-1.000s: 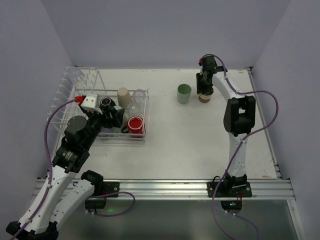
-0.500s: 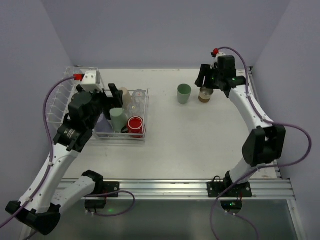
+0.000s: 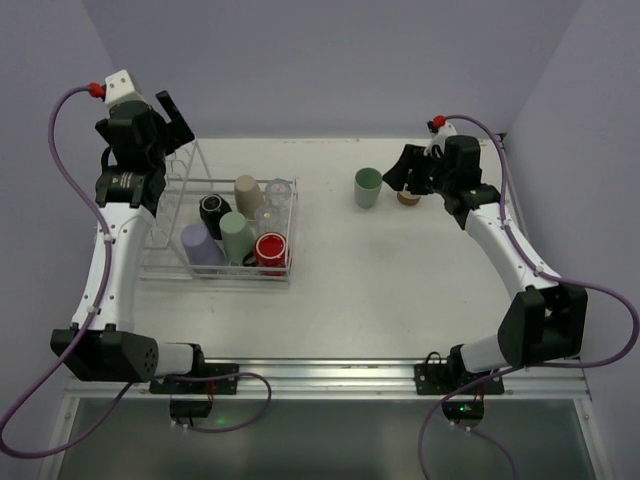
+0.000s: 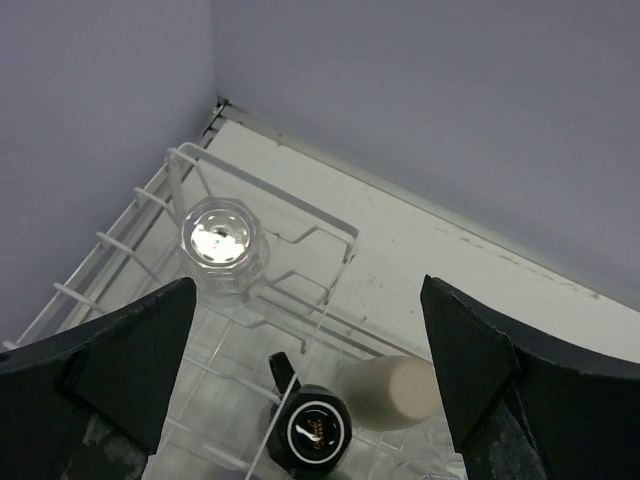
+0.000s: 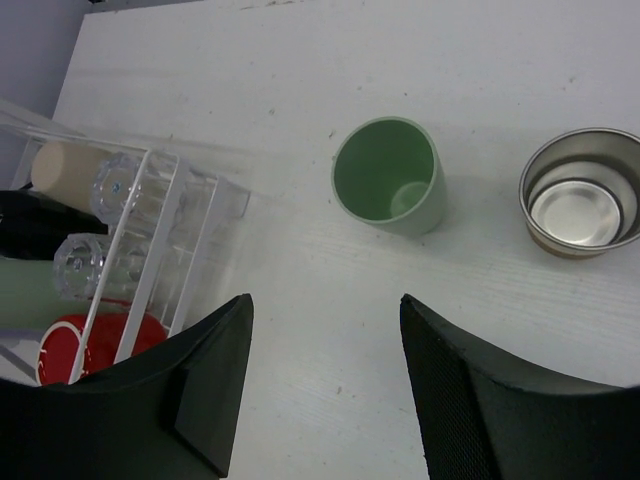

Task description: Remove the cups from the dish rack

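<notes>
- Top view: the left claw (image 3: 172,118) is raised high, its fingers wide apart and empty. The dish rack (image 3: 215,277) sits beneath and in front of it on the tabletop (image 3: 380,300).
- Top view: in the rack's low basket, down from that claw, are a black cup (image 3: 213,208), a beige cup (image 3: 247,190), two clear cups (image 3: 278,190), a pale green cup (image 3: 237,237), a lavender cup (image 3: 200,245) and a red cup (image 3: 270,248).
- Top view: the right claw (image 3: 400,172) is parted and grips nothing. A green cup (image 3: 368,187) stands just beside it on the rack side. A metal-lined cup (image 3: 408,197) is close under it, partly hidden.
- Left wrist view: beyond the spread fingers, an upturned clear cup (image 4: 222,240) sits among the rack's prongs, toward the left finger. The black and beige cups lie nearer the claw. The black cup shows a small mark inside a white ring, too small to read.
- Right wrist view: the fingers stand apart over bare tabletop. The green cup is upright beyond the gap, and the metal-lined cup is past the right finger, apart from it. The rack lies past the left finger, with two more clear cups (image 5: 85,262) and the red cup inside.
</notes>
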You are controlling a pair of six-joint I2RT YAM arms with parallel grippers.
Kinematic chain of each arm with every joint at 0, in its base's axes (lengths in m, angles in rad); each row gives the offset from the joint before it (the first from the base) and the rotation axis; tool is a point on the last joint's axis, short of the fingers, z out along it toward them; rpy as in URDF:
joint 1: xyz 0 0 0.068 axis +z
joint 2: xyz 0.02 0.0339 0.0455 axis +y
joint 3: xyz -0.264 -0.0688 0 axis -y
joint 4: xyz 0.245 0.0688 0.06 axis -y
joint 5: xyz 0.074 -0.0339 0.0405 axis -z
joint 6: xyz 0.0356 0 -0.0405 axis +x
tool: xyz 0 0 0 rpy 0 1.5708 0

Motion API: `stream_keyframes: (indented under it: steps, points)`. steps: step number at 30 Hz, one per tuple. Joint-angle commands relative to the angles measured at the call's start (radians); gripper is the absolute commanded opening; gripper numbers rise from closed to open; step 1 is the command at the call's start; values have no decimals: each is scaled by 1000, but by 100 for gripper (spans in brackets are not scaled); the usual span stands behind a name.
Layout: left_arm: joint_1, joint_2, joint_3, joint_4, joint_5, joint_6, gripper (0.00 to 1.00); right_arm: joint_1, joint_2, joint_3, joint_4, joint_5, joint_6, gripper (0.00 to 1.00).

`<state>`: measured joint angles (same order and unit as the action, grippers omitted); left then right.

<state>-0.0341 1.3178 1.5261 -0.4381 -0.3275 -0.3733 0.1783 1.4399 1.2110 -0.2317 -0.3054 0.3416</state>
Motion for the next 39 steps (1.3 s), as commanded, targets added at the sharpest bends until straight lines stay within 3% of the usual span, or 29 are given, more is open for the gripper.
stream_keyframes:
  steps: [1,8,15,21,22,24,27,30,36,39]
  points:
    - [46,24,36,-36,-36,-18,98,0,-6,5,80,-66,5,63]
    - [143,132,42,-33,27,-3,94,1,-9,-4,101,-104,13,63]
    - [154,204,54,-1,39,14,88,1,-15,-13,111,-121,20,62]
    - [157,244,63,30,28,31,72,9,-10,-19,117,-129,23,62]
    - [155,244,52,36,27,31,62,10,-10,-19,117,-130,23,62]
    - [157,241,45,44,21,33,54,10,-9,-18,117,-127,22,62]
    - [157,207,20,58,16,33,33,15,-12,-21,124,-133,28,62]
    - [157,155,9,67,27,33,25,24,-15,-25,143,-149,40,62]
    - [155,-10,-10,62,53,22,20,55,-74,-82,254,-167,123,66]
    - [154,-122,-85,85,134,-21,20,62,-130,-122,326,-210,177,76]
